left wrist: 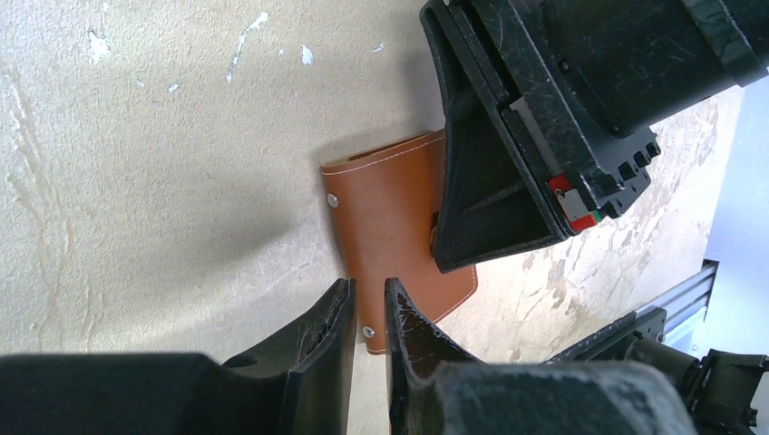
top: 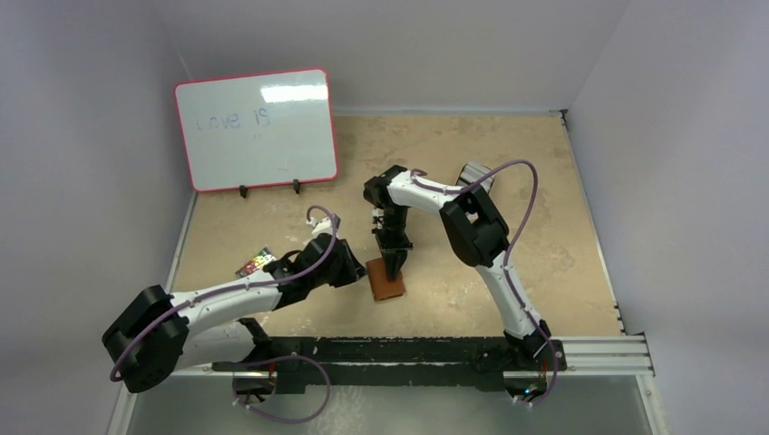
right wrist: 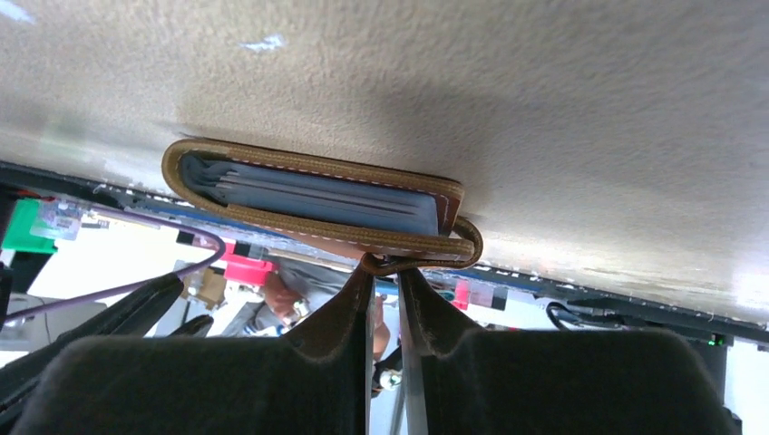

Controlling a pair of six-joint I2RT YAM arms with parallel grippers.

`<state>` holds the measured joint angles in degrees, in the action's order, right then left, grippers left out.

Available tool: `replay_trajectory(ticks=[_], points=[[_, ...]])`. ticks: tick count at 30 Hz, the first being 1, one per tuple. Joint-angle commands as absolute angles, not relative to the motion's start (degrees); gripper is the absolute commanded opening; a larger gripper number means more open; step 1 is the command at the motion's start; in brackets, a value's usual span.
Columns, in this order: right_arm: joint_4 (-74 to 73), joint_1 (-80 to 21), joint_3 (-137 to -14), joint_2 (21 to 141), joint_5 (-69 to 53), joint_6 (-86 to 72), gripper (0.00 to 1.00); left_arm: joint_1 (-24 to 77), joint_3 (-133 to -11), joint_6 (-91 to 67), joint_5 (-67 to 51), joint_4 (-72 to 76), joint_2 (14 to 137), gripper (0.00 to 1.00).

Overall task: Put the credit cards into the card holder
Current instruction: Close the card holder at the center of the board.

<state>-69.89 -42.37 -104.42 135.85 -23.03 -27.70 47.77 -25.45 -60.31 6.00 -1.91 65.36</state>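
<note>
The card holder [top: 387, 286] is a brown leather wallet lying folded shut on the table in front of the arms. In the right wrist view it [right wrist: 272, 159] shows edge-on, with pale grey card edges [right wrist: 317, 201] tucked inside. My right gripper [top: 392, 263] points down with its jaws together, and its tips [right wrist: 385, 275] press on the wallet's strap loop. My left gripper [top: 360, 272] is low at the wallet's left edge. Its jaws [left wrist: 370, 294] are nearly together and empty, hovering over the wallet's [left wrist: 390, 208] near corner by a snap stud. No loose credit card shows.
A whiteboard [top: 257, 130] stands at the back left. A small colourful patterned item [top: 257, 263] lies on the table behind my left arm. A grey metallic object [top: 478, 175] sits behind my right arm. A black rail [top: 408, 349] runs along the near edge.
</note>
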Motion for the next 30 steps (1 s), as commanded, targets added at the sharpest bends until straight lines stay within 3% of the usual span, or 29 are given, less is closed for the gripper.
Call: replay_trajectory(ticks=[1, 11, 17, 23, 30], points=[[-48.0, -42.9, -102.8, 145.3, 4.0, -29.8, 0.16, 48.0, -27.6, -59.0, 5.0, -2.0, 63.3, 0.17], [-52.7, -44.1, -106.1, 145.5, 7.3, -34.5, 0.11, 48.0, -27.7, -58.1, 2.7, -3.9, 60.5, 0.17], [-51.8, -45.0, -109.5, 147.8, 4.8, -33.2, 0.00, 48.0, -27.6, -58.7, 3.9, -5.6, 57.7, 0.17], [-38.4, -45.0, -99.3, 142.9, -8.6, -32.9, 0.00, 48.0, -28.1, -59.3, 6.1, -7.5, 57.1, 0.17], [-35.0, -44.7, -93.3, 136.0, -7.8, -31.6, 0.04, 47.9, -28.6, -59.6, 9.8, -8.3, 61.3, 0.17]])
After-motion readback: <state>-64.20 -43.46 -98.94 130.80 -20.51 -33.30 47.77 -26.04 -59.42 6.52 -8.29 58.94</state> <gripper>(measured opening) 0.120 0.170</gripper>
